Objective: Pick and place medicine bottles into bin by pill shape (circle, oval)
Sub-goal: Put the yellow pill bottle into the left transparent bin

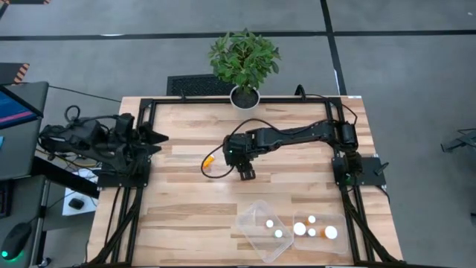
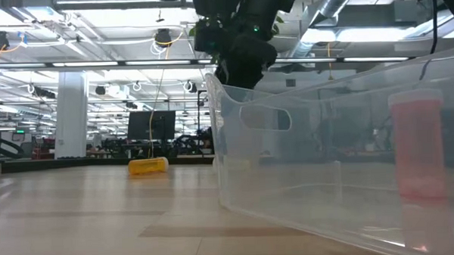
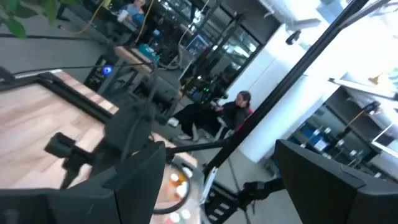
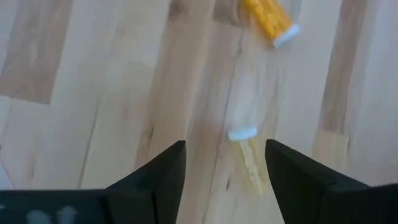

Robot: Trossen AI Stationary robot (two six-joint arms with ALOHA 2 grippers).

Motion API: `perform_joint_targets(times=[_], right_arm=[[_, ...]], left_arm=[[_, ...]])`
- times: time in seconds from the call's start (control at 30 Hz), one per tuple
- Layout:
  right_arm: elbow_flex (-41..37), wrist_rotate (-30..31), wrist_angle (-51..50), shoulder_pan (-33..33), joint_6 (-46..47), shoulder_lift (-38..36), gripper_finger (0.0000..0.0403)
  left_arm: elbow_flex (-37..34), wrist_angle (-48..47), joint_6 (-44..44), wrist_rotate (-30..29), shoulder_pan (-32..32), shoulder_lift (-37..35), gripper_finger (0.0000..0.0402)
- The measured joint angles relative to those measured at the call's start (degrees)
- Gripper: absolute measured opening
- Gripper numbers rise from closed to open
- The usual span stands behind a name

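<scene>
An amber-orange medicine bottle (image 1: 209, 159) with a white cap lies on its side on the wooden table, left of my right gripper; it also shows in the low view (image 2: 148, 166) and the right wrist view (image 4: 268, 18). A pale yellowish bottle (image 4: 247, 155) with a white cap lies on its side on the table. My right gripper (image 1: 245, 173) is open and hovers above this bottle, a finger on either side, touching nothing. My left gripper (image 1: 155, 141) is open and empty at the table's left edge.
Two clear plastic bins (image 1: 262, 229) (image 1: 321, 232) stand at the table's near right, each holding several bottles. One bin's wall (image 2: 304, 163) fills the low view's right side, with an orange bottle (image 2: 417, 147) inside. A potted plant (image 1: 244, 63) stands at the far edge.
</scene>
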Motion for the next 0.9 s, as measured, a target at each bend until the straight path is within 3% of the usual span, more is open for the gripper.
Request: perform_joint_targets(times=[0.23, 0.63, 0.9], right_arm=[[-0.16, 0.01, 1.28, -1.83, -2.24, 0.0, 0.027], [-7.29, 2.46, 10.96, -2.13, -4.25, 0.06, 0.027], [-7.66, 2.56, 15.05, -2.15, -4.57, 2.16, 0.027]], left_arm=[[-0.02, -2.28, 1.19, -1.37, 0.0, 0.22, 0.0295], [-0.63, -4.99, 1.19, -1.6, 0.0, 0.24, 0.0295], [-0.63, -6.39, 1.15, -3.04, 0.0, 0.21, 0.0295]])
